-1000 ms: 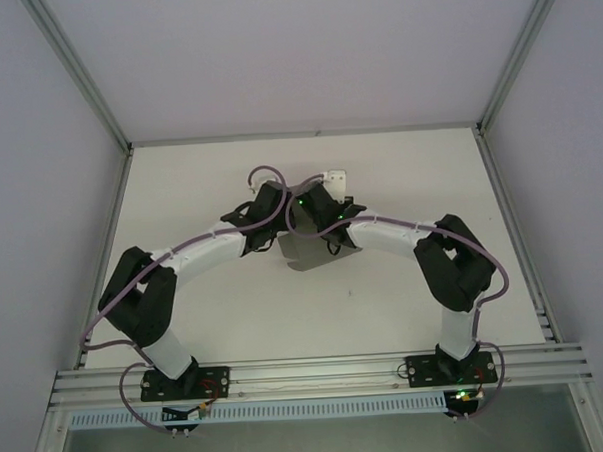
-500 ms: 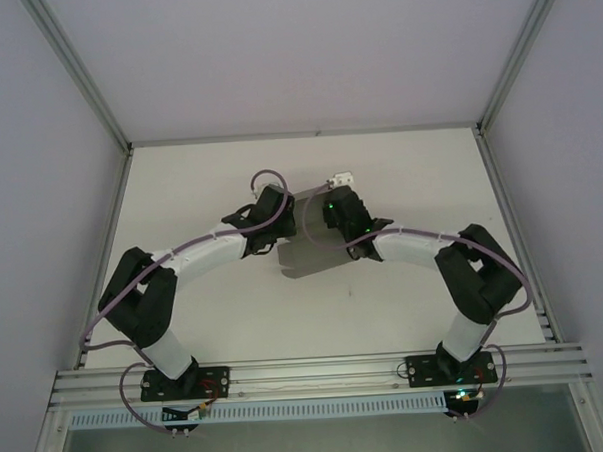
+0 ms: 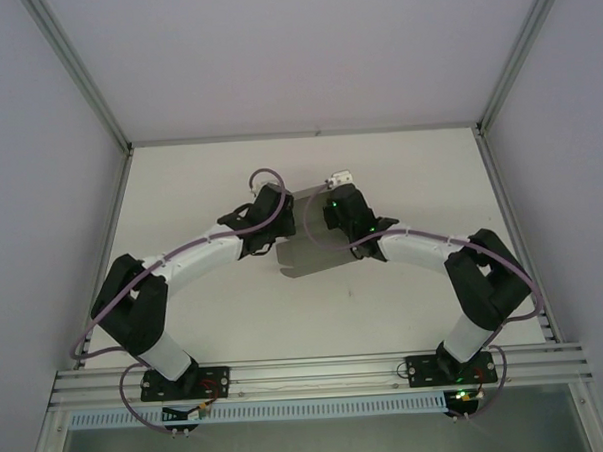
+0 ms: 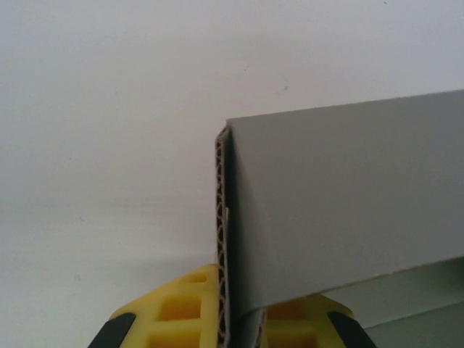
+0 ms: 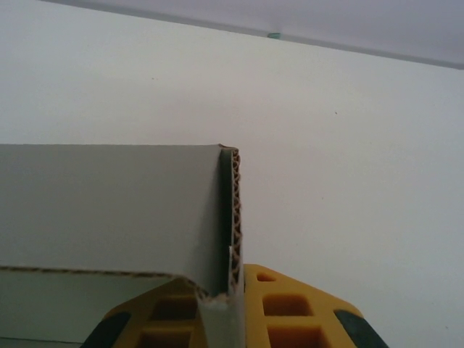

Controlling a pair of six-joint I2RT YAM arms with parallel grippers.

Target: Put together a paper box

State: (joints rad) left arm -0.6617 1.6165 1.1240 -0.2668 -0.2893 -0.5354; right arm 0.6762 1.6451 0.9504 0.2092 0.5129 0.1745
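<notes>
right pincer shifted right, paper box wider

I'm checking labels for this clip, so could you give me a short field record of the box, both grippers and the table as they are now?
object: paper box, grey corrugated cardboard, partly folded
location: middle of the white table, between the two arms
left gripper: shut on the box's left side, with the fluted cut edge between its fingers
right gripper: shut on the box's right side, gripped the same way
contact with table: cannot tell
task state: not yet a finished box
</notes>
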